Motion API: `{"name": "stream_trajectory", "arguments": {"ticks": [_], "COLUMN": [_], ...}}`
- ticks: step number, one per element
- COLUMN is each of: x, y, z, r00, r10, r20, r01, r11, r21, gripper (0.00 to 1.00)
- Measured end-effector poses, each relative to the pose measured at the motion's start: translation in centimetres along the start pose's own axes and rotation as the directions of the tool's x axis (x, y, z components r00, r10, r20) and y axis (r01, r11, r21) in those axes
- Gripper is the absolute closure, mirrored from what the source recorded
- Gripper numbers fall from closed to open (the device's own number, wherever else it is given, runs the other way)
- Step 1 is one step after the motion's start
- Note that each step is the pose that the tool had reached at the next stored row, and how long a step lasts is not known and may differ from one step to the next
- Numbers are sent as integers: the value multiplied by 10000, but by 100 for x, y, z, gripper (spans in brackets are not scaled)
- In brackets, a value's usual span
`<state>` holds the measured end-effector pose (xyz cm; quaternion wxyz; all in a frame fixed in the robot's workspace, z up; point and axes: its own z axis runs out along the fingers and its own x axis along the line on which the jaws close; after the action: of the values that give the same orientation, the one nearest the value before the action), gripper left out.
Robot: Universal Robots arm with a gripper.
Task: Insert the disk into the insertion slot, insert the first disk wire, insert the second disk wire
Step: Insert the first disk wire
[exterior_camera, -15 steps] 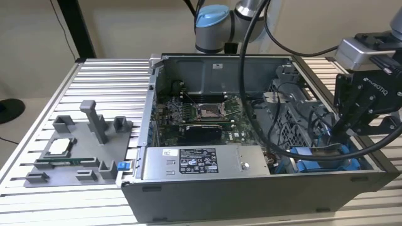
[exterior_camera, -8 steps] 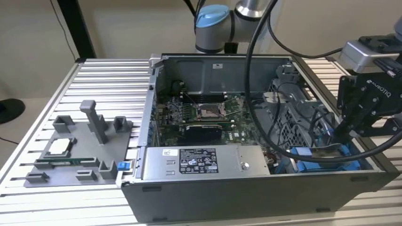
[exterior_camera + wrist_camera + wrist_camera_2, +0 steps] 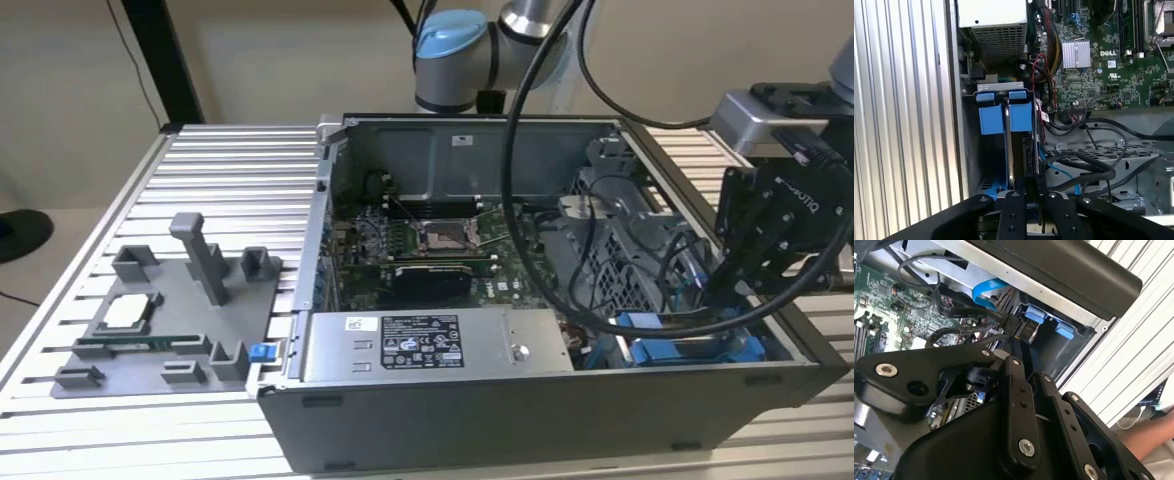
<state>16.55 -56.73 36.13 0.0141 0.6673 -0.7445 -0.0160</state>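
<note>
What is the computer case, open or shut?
Open: the case has no cover on its upward side, so the green board inside shows.

Black cables [image 3: 1089,172] and the case wall [image 3: 961,150] hem the insertion slot [image 3: 986,160].

Robotics lab or test cell, not a home or office. In the exterior view the desk [image 3: 227,160] is bare ribbed aluminium profile, running across left and lower frame. Robot arm [image 3: 454,45] with blue joint caps at top centre; its black gripper [image 3: 734,290] at right edge. Open computer case [image 3: 534,415] lies on its side mid-frame, motherboard [image 3: 427,245] exposed. Grey plastic parts fixture [image 3: 160,320] at lower left. Plain beige wall [image 3: 267,60] behind, black upright post [image 3: 167,60] upper left.
</note>
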Motion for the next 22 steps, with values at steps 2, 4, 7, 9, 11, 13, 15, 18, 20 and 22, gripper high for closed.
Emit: {"name": "stream_trajectory", "arguments": {"ticks": [2, 4, 7, 9, 11, 13, 15, 18, 20, 22], "x": [0, 1, 0, 0, 0, -2, -4, -4, -4, -4], "y": [0, 0, 0, 0, -1, -1, -1, 3, 4, 4], "z": [5, 6, 7, 13, 24, 47, 72, 97, 109, 119], "r00": [10000, 10000, 10000, 10000, 10000, 10000, 10000, 10000, 10000, 9997], "r10": [40, 40, 40, 39, 39, 39, 40, 34, -50, -224], "r20": [1, 18, 42, 42, 43, 41, 39, 38, 35, 26], "r01": [-40, -40, -40, -39, -39, -39, -40, -34, 50, 224], "r11": [10000, 10000, 10000, 10000, 10000, 10000, 10000, 10000, 10000, 9997], "r21": [0, -2, -5, -5, -5, -5, -6, -5, -6, -6], "gripper": [100, 100, 100, 100, 100, 100, 100, 100, 100, 100]}}
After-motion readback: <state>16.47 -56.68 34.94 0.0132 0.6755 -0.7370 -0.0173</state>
